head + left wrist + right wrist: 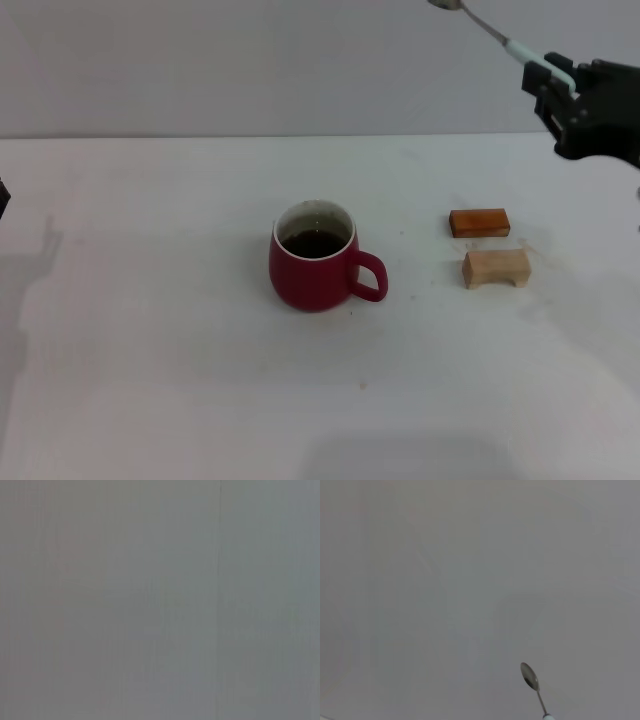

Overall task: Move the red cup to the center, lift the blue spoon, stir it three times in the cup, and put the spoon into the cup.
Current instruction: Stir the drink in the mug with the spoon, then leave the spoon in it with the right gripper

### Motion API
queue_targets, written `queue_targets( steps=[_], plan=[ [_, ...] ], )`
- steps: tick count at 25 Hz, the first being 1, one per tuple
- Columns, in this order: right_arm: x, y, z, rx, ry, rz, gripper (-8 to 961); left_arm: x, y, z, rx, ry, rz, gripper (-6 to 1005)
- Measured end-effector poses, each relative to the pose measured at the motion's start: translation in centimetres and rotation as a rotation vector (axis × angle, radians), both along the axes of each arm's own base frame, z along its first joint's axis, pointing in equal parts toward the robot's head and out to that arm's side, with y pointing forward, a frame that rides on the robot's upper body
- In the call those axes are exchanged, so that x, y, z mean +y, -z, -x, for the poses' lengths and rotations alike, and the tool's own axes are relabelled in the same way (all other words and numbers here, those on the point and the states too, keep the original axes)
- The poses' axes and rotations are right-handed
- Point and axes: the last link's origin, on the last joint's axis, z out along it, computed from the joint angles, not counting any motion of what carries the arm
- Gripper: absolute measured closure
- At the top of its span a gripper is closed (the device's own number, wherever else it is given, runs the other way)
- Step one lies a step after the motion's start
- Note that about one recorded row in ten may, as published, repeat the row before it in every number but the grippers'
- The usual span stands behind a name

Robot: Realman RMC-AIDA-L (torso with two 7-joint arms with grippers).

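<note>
Red cup (314,268) holds dark liquid; right tool (556,80) grips blue spoon (490,28).

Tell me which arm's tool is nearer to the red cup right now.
Right. The right tool is raised up high on the far right of the red cup, gripping the blue spoon. The left tool isn't in view; only a dark sliver shows at the head view's left edge.

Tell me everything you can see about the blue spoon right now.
The blue spoon is a slim teaspoon with a shiny silver metal bowl and neck and a pale light-blue handle. It is lifted off the table, held by its handle in the right end effector at the far right, tilted with the bowl pointing up and away toward the wall. It touches nothing else and is well clear of the red cup.
</note>
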Motion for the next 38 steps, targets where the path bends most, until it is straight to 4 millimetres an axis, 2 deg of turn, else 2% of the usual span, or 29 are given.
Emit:
queue_targets(
  steps=[15,21,25,26,27,28,30,31,38],
  plan=[
    [0.9,-4.0,2.6,0.010,-0.044,0.208,819,0.2,0.2,-0.2,-0.004,0.003,0.002,172],
    [2.4,-5.2,4.6,-0.126,-0.003,0.246,819,0.4,0.2,-0.4,-0.006,0.008,0.001,173],
    [3.3,-5.4,5.6,-0.204,0.014,0.264,819,0.5,0.2,-0.5,-0.008,0.011,0.001,173],
    [3.8,-5.4,6.5,-0.255,0.016,0.275,819,0.5,0.2,-0.5,-0.008,0.011,0.001,173],
    [3.8,-5.4,6.5,-0.255,0.016,0.275,819,0.5,0.2,-0.5,-0.009,0.011,0.001,173],
    [4.2,-5.3,7.7,-0.311,0.011,0.292,819,0.6,0.2,-0.6,-0.010,0.014,0.000,173],
    [4.4,-5.2,8.1,-0.334,0.011,0.299,820,0.6,0.2,-0.6,-0.011,0.015,-0.001,173],
    [4.6,-5.0,9.3,-0.383,0.003,0.313,820,0.6,0.3,-0.7,-0.012,0.017,-0.001,173],
    [5.4,-4.1,11.8,-0.483,0.019,0.395,820,0.9,0.3,-1.0,-0.013,0.024,0.000,172]
  ],
)
